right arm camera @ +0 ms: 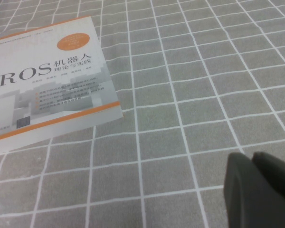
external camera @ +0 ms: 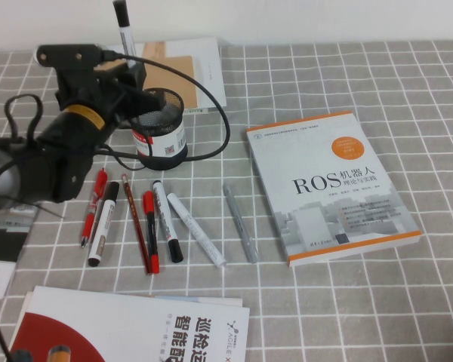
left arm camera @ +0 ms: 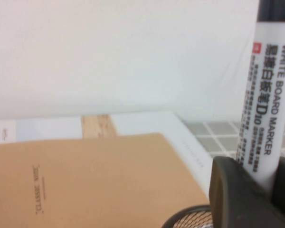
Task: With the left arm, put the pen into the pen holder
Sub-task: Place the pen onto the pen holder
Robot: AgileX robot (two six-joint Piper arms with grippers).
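left gripper [external camera: 127,69] fingers clamp pen [external camera: 123,24] upright over pen holder [external camera: 161,128] | right gripper [right arm camera: 261,190] fingers closed

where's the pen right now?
In the high view the pen stands upright at far left, clamped in the left gripper just above the pen holder. The right gripper is parked over bare tablecloth near the ROS book.

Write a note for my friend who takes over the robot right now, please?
Left gripper: shut on the white-barrelled, black-capped marker pen, holding it upright above the back rim of the black wire-mesh pen holder.
Right gripper: parked low over the grey checked tablecloth near the ROS book, looks shut, holds nothing.
Done: pen picked up and carried over.
Left: lower it in and let go.
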